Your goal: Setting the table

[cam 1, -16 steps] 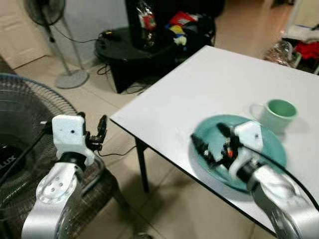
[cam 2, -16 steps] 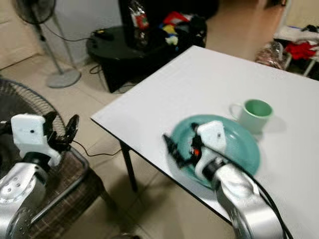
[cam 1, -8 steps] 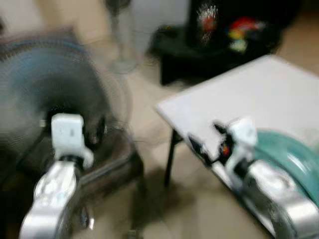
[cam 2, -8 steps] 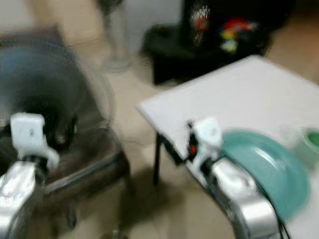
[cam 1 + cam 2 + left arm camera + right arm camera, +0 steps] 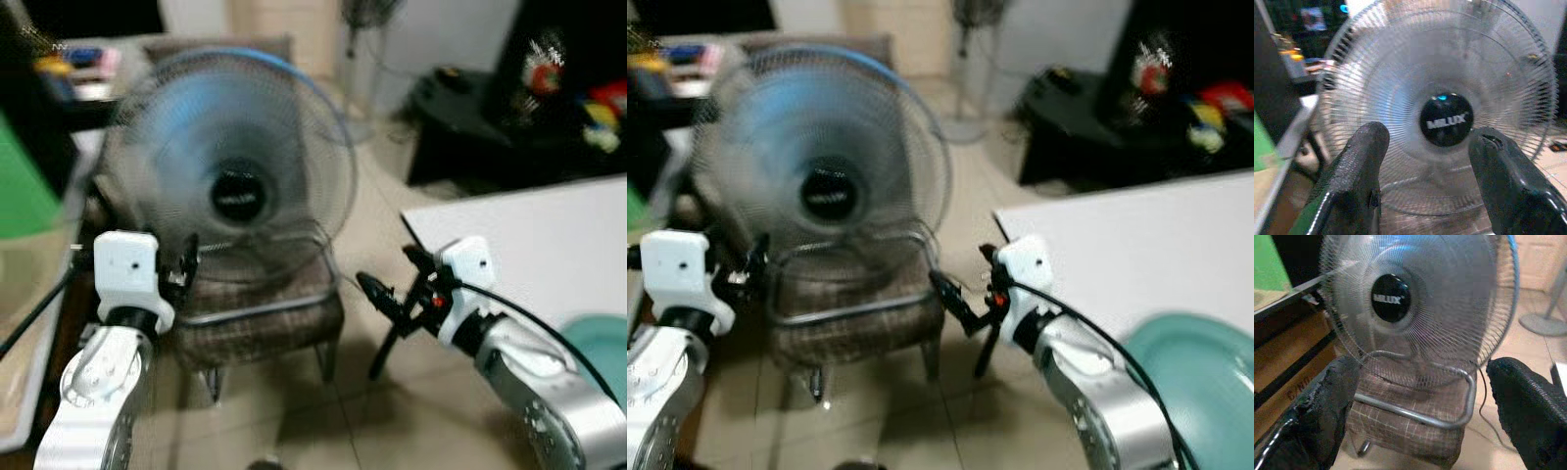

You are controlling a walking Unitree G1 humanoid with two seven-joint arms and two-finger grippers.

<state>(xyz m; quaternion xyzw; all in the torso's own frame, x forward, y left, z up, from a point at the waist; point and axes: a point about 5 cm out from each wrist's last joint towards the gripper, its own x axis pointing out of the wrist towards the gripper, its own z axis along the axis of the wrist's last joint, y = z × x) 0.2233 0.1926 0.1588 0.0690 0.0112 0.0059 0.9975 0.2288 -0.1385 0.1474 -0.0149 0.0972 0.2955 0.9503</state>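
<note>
Both claws empty, facing a fan, not the table.
Left claw [image 5: 182, 266] and right claw [image 5: 397, 284] gape apart, holding nothing; teal plate [image 5: 1205, 367] sits on white table [image 5: 1097, 235] at right, likely already placed.

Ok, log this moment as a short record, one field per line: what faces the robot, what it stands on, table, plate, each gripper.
facing: round fan with a wire grille
fan support: stool with a checked cushion and metal rail
table: white table, to the robot's right
plate: teal plate near the table's front edge
left gripper: open, holding nothing, pointed at the fan
right gripper: open, holding nothing, raised before the stool
image quality: head views blurred
</note>
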